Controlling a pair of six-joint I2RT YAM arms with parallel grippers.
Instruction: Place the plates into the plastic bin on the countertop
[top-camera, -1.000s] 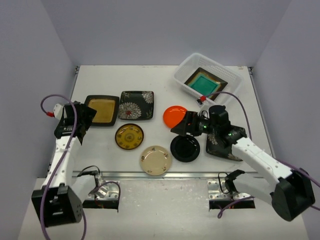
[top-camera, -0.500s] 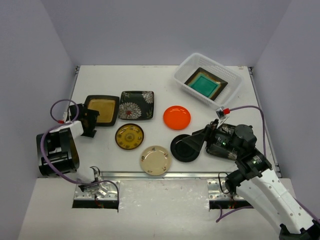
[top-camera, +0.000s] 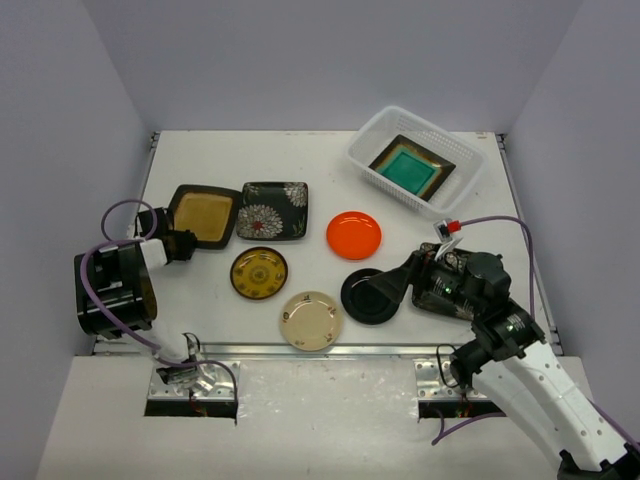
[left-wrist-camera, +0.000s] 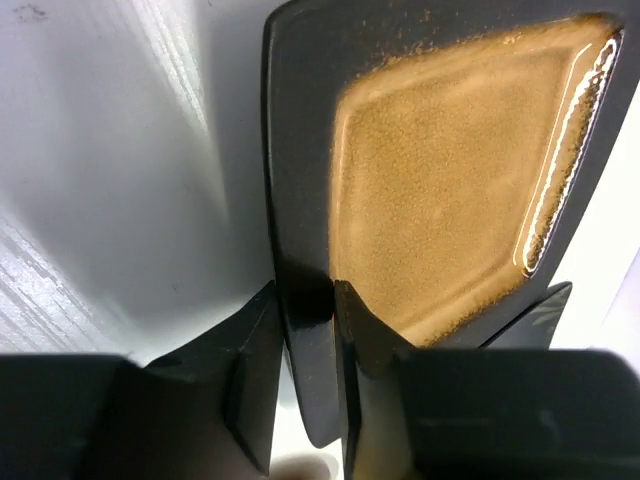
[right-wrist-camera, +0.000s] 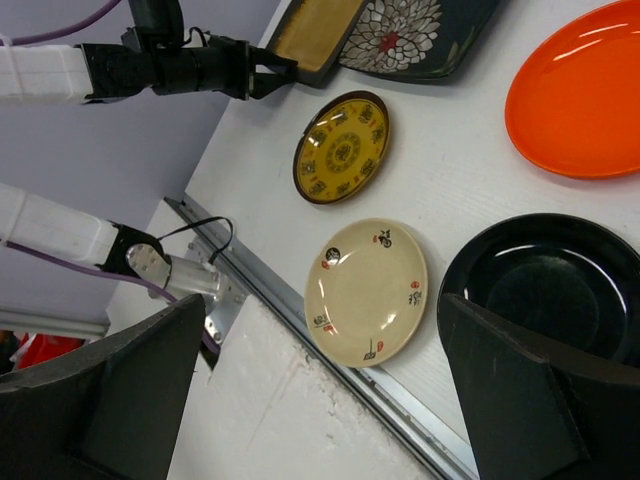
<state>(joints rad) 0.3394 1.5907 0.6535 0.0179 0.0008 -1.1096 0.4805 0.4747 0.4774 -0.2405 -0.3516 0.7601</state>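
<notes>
My left gripper (top-camera: 183, 243) (left-wrist-camera: 305, 300) is shut on the near-left rim of the mustard square plate (top-camera: 204, 216) (left-wrist-camera: 450, 170). To its right on the countertop (top-camera: 300, 150) lie a black floral square plate (top-camera: 272, 209), an orange round plate (top-camera: 354, 235), a brown-yellow patterned plate (top-camera: 259, 272), a cream plate (top-camera: 311, 320) and a black round plate (top-camera: 365, 300). The right gripper (top-camera: 385, 290) (right-wrist-camera: 320, 300) hangs open over the black plate's right side. A second floral plate (top-camera: 437, 303) is mostly hidden under that arm. A teal square plate (top-camera: 408, 167) lies in the plastic bin (top-camera: 372, 130).
A metal rail (top-camera: 300, 350) runs along the countertop's near edge, close to the cream plate. Grey walls enclose the left, back and right sides. The bin sits at the far right corner. A purple cable (top-camera: 120, 215) loops off the left arm.
The left gripper has shut on the mustard plate's rim, and the plate has turned slightly. The right arm drew back from the orange plate to the near right, still open.
</notes>
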